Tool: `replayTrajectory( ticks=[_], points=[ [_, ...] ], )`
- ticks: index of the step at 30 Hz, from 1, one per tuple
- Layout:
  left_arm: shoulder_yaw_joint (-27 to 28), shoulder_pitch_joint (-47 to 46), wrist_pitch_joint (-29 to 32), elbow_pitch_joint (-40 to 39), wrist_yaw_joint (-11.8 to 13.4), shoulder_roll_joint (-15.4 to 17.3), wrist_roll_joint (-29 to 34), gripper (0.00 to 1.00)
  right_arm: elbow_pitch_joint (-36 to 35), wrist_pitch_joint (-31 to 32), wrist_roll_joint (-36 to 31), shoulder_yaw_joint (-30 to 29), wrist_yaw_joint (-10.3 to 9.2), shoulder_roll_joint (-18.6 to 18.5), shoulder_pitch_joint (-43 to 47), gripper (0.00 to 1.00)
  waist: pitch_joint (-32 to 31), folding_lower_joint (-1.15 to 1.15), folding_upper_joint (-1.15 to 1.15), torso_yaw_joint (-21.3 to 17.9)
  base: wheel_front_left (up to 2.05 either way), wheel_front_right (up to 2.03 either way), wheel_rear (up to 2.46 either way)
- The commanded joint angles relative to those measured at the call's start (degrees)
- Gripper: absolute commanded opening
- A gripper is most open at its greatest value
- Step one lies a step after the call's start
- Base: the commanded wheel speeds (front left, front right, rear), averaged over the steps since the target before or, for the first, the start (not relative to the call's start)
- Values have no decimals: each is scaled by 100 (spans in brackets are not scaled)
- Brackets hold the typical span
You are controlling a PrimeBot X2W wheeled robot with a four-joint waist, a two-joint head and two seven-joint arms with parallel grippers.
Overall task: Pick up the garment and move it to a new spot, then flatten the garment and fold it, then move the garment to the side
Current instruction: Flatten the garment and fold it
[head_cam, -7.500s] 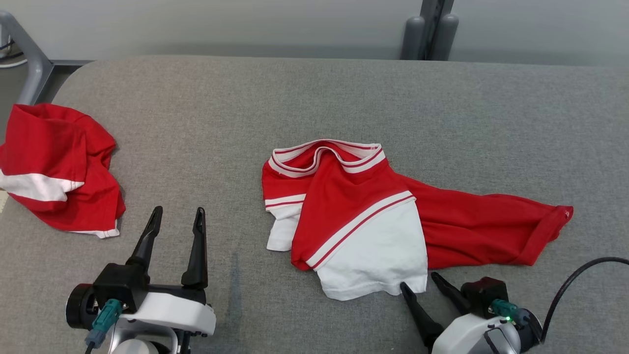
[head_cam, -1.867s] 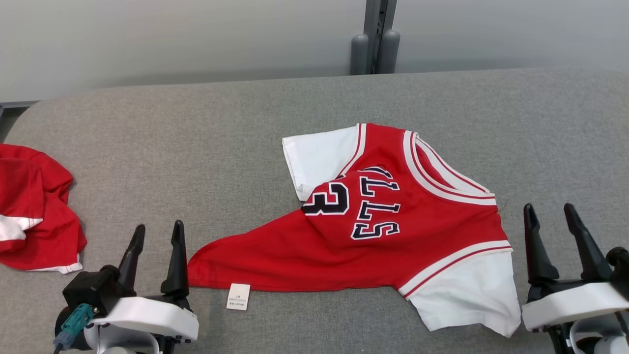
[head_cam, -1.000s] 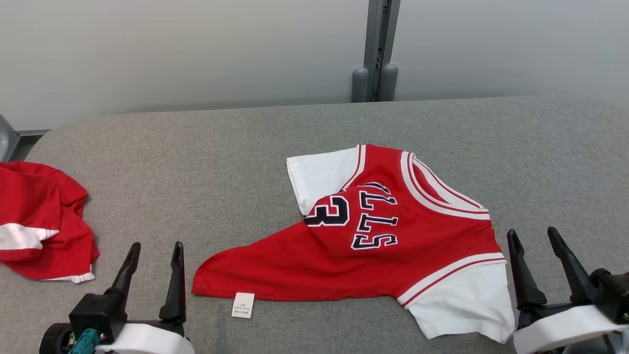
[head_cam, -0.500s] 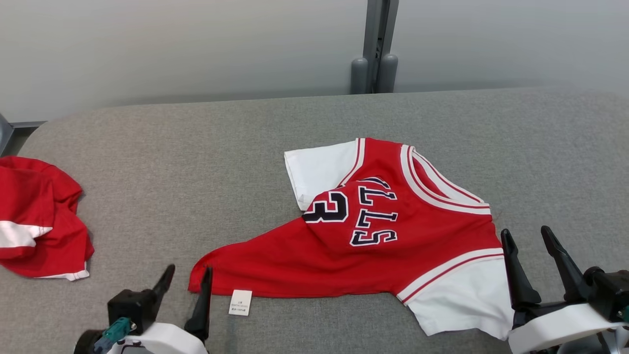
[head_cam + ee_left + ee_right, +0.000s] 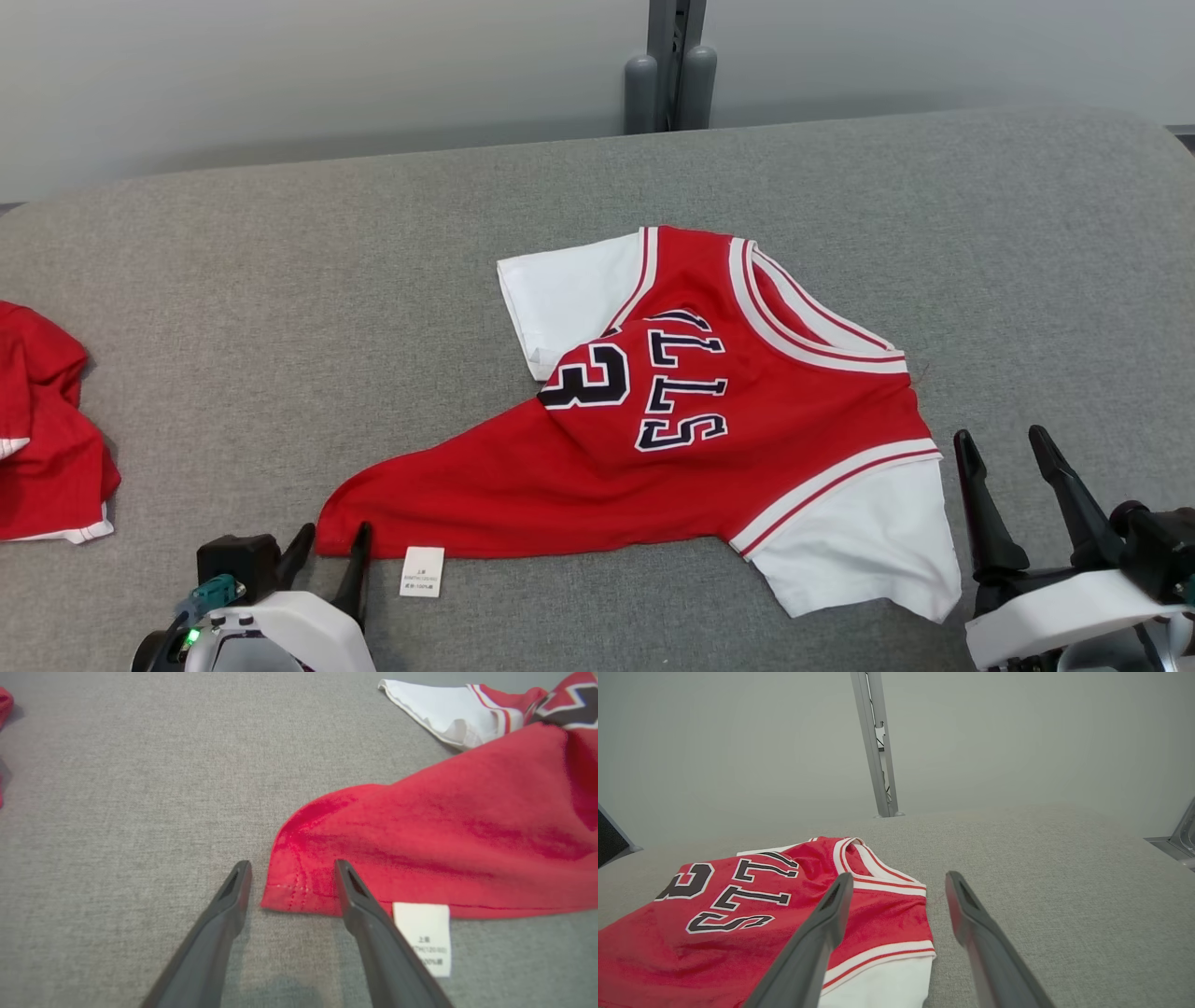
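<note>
The garment [image 5: 747, 439] is a red jersey with white sleeves and dark lettering, spread crumpled on the grey table [image 5: 280, 280]. Its red hem corner [image 5: 289, 891] points to the lower left, with a white label [image 5: 422, 570] beside it. My left gripper [image 5: 333, 534] is open and straddles that corner. In the left wrist view [image 5: 292, 867] one finger rests on bare table and the other lies over the red cloth. My right gripper [image 5: 1001, 439] stands open just right of the near white sleeve [image 5: 859, 541], holding nothing; the right wrist view [image 5: 899, 877] shows it above the table beside the jersey's collar.
A second red and white cloth [image 5: 47, 448] lies bunched at the table's left edge. A grey post [image 5: 667, 65] rises behind the far edge. Bare table stretches left of and behind the jersey, and to its right.
The head camera has shifted. My left gripper has moved down to the jersey's lower-left corner, which now lies between its fingers. The right gripper has moved and risen.
</note>
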Motion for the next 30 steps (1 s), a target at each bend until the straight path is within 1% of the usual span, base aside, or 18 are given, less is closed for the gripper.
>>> replayTrajectory(
  ticks=[1, 5, 10, 16, 23, 26, 27, 28, 29, 30],
  points=[
    [-17, -143, -2, 165, -82, -6, -21, 0, 55, -38, 42, -38, 1, -23, -56, 100, 44, 0, 0, -24, 0, 0, 0],
    [-36, -251, -79, 338, -140, -15, -23, 0, 114, -28, 54, -78, 1, -23, 15, 100, 62, 0, 0, -30, 0, 0, 0],
    [-85, -333, -189, 530, -205, -63, -34, 0, 249, 95, 118, -104, 1, -22, 344, 100, 90, 0, 0, 25, 0, 0, 0],
    [-108, -410, -309, 668, -235, -117, -57, 0, 753, 146, 280, -70, 1, -22, 743, 100, 164, 0, 0, 65, 0, 0, 0],
    [-134, -494, -381, 769, -256, -126, -49, 0, 1338, 7, 442, 211, 1, -26, 467, 100, 269, 0, 0, 70, 0, 0, 0],
    [-162, -561, -405, 797, -267, -133, -29, 0, 1607, 100, 468, 316, 1, -22, 358, 100, 302, 0, 0, 110, 0, 0, 0],
    [-169, -577, -423, 806, -263, -138, -27, 0, 1699, 149, 515, 342, 1, -26, 325, 52, 310, 0, 0, 123, 0, 0, 0],
    [-168, -584, -450, 812, -257, -141, -26, 0, 1808, 241, 531, 378, 2, -24, 338, 33, 316, 0, 0, 136, 0, 0, 0],
    [-170, -591, -471, 815, -252, -142, -26, 0, 1867, 277, 580, 415, 2, -13, 338, 0, 321, 0, 0, 147, 0, 0, 0],
    [-161, -598, -511, 807, -242, -145, -28, 0, 1907, 273, 599, 425, 2, -8, 325, 0, 328, 0, 0, 158, 0, 0, 0]
  ],
)
